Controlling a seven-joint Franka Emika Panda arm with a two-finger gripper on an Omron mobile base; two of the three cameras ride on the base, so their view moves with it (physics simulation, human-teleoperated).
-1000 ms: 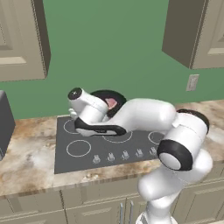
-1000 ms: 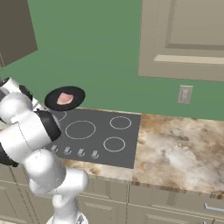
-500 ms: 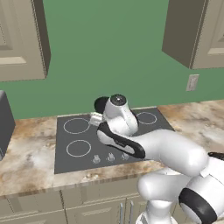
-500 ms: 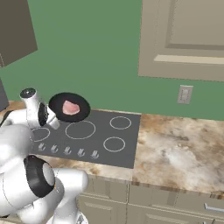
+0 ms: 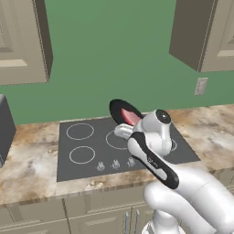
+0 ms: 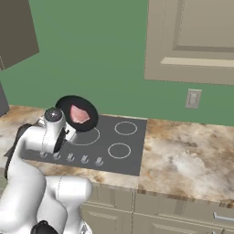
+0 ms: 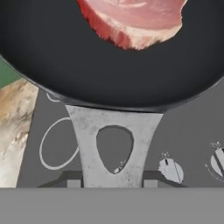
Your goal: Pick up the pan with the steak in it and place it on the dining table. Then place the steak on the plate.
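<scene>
Above the cooktop, lifted clear of the burners, the pan hangs tilted toward the cameras with the steak lying inside it. From the left base the same pan shows its dark rim and the pink steak just behind the arm's wrist. Up close from the hand, the steak sits in the far part of the black pan, and the pan's grey handle with its hanging hole runs straight back to the gripper, whose tips are pinched on the handle's end from both sides.

Beneath the pan lie the burner rings and, nearer the front edge, the row of knobs. Marbled counter spreads to either side of the cooktop, with a green wall and beige cabinets behind and a wall outlet off to the right.

I judge the step in hand to be the carry: the pan is gripped and raised, but neither the dining table nor the plate is in front of the cameras, so the placing is not yet done. The next move calls for bringing the pan round to the table while levelling it, since at this tilt the steak could slide toward the low rim or out. The grip is far out on the handle, so swings should be gentle to keep the pan from twisting between the tips.
</scene>
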